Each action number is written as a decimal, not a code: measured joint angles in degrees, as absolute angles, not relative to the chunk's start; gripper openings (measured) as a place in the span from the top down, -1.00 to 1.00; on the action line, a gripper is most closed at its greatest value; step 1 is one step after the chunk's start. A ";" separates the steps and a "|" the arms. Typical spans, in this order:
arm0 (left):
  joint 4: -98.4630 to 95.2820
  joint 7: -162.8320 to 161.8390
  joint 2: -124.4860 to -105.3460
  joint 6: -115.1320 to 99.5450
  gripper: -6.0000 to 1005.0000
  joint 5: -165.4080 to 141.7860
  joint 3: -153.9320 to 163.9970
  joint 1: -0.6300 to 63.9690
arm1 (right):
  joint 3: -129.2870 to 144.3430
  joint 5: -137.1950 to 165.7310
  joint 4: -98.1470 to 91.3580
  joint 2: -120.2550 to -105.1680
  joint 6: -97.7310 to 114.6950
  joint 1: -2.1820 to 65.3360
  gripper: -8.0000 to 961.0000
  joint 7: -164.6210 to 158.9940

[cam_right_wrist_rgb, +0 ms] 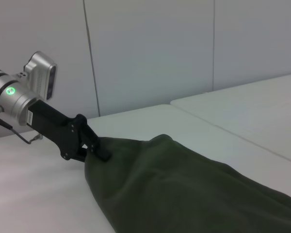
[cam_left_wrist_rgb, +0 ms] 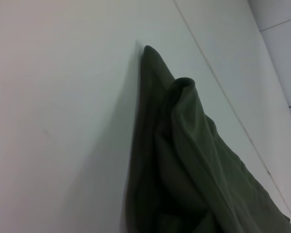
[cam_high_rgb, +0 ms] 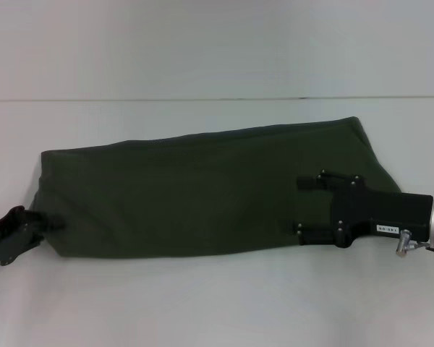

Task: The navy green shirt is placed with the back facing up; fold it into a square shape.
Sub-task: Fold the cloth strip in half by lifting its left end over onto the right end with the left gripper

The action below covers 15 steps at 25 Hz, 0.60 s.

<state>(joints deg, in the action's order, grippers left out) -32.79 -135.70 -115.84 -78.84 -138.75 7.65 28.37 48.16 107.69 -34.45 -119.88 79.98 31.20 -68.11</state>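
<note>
navy green shirt (cam_high_rgb: 195, 191) lies folded in long band across white tabletop (cam_high_rgb: 217, 303). left gripper (cam_high_rgb: 30, 225) at shirt's left end, fingers closing on fabric corner. right gripper (cam_high_rgb: 304, 206) over shirt's right part, fingers spread wide, holding nothing

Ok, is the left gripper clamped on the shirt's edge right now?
Not yet: in the right wrist view the left gripper is still closing on the navy green shirt at its end.

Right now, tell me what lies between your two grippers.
Only the navy green shirt, a long folded band, spans from the left gripper at its end to the right gripper over it, in the head view.
</note>
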 joint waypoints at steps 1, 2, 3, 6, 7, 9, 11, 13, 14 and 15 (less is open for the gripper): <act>-32.79 -135.70 -115.84 -78.84 0.43 -138.75 7.65 28.37 | 48.16 107.30 -34.37 -119.88 80.02 31.19 -0.93 -68.11; -32.80 -135.52 -115.82 -78.80 0.66 -138.63 7.66 28.37 | 48.16 107.30 -34.37 -119.88 80.02 31.19 -0.93 -68.11; -32.84 -135.22 -115.71 -78.63 0.69 -138.43 7.66 28.41 | 48.16 107.08 -34.36 -119.88 80.04 31.17 -0.93 -68.11; -33.01 -134.55 -115.23 -78.39 0.80 -138.39 7.54 28.46 | 48.16 106.68 -34.43 -119.88 80.66 30.93 -0.93 -68.11; -33.14 -134.42 -115.09 -78.34 0.83 -138.38 7.46 28.46 | 48.15 106.29 -34.46 -119.85 80.98 30.75 -0.93 -68.11; -34.08 -134.31 -114.66 -78.23 0.87 -138.37 7.23 28.33 | 47.97 105.40 -34.58 -119.77 81.40 30.34 -0.93 -68.11; -35.56 -134.47 -114.05 -78.17 0.87 -138.37 6.96 28.08 | 47.44 104.79 -34.67 -119.75 81.62 29.85 -0.93 -68.11; -37.14 -134.68 -113.36 -78.15 0.87 -138.48 6.56 27.97 | 46.66 104.50 -34.69 -119.70 81.79 29.35 -0.93 -68.11; -37.95 -134.76 -112.95 -78.15 0.87 -138.67 6.30 27.88 | 46.31 104.43 -34.71 -119.67 81.93 29.07 -0.93 -68.11; -38.47 -134.80 -112.69 -78.13 0.87 -138.80 6.11 27.83 | 45.86 104.38 -34.74 -119.65 82.04 28.84 -0.93 -68.11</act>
